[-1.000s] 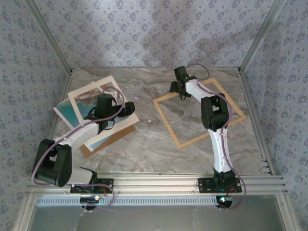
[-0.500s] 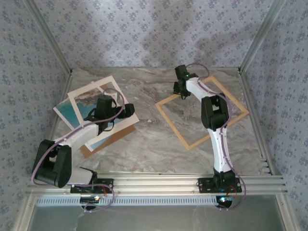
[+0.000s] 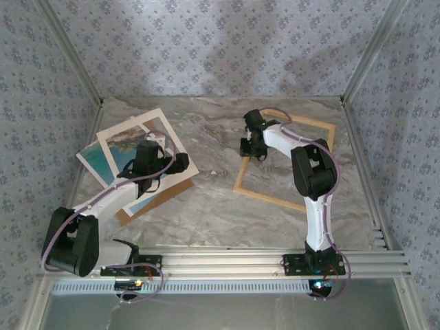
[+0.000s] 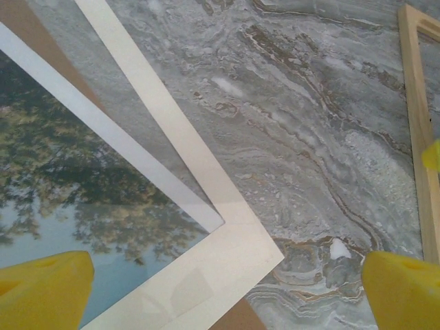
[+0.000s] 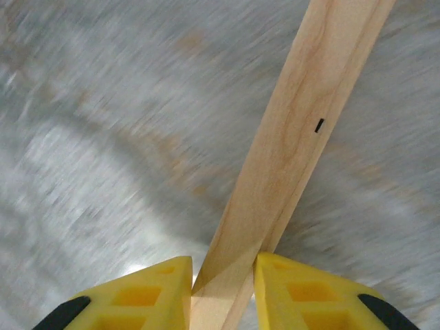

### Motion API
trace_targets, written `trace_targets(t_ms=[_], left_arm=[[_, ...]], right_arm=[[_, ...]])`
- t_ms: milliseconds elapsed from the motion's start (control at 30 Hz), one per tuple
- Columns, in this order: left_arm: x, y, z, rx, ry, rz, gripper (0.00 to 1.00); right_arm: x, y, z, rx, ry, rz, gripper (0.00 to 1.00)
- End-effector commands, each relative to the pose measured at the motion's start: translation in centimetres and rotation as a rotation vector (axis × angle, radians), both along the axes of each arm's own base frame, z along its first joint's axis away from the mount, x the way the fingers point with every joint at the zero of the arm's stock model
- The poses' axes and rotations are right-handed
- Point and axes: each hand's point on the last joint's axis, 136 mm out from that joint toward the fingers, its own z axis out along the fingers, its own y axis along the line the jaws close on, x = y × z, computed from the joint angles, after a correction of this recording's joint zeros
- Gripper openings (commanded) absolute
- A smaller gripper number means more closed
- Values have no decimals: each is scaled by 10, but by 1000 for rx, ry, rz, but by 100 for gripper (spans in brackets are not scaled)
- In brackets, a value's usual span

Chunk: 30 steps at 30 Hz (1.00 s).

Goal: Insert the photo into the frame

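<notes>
R grip [image 5: 221,278] clamped on frame [image 5: 302,137] rail | L grip [image 4: 225,292] open near photo [image 4: 82,192]

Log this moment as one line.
right fingers: shut on rail of light tan wooden picture frame | left fingers: open over corner of seaside paper photo | photo: outside frame

- Left arm [image 3: 108,197]: white links, black joint housings, a lilac cable [image 3: 48,234] looping alongside.
- Right arm [image 3: 315,213]: same white and black, green light [image 3: 264,123] at the wrist.
- Left gripper [image 4: 220,295]: plain yellow fingers [image 4: 41,289].
- Right gripper [image 5: 221,292]: yellow fingers [image 5: 148,299] with moulded rectangular recesses, black outer corners.
</notes>
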Motion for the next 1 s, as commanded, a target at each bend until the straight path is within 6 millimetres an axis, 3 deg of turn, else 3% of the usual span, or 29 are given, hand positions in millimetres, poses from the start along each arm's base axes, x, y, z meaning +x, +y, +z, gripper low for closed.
trace_targets(t_ms=[0,133,267,467,600,833,967], left_arm=[[-5,10,0,43,-13,23,100],[-4,18,-3,45,-3,65,100],[3,30,-13,35,47,128,100],[24,46,-26,94,121,195,100],[45,60,-34,134,152,243,100],[94,73,-56,175,252,254,100],[111,57,-74,151,330,183,100]], right_arm=[[-45,35,-5,42,86,138,29],[-64,65,-4,45,99,242,29],[-63,75,10,62,75,274,31],[-58,79,55,107,-36,305,51],[-42,84,76,146,-183,309,63],[-26,82,85,160,-291,275,69],[-18,75,83,162,-295,255,69]])
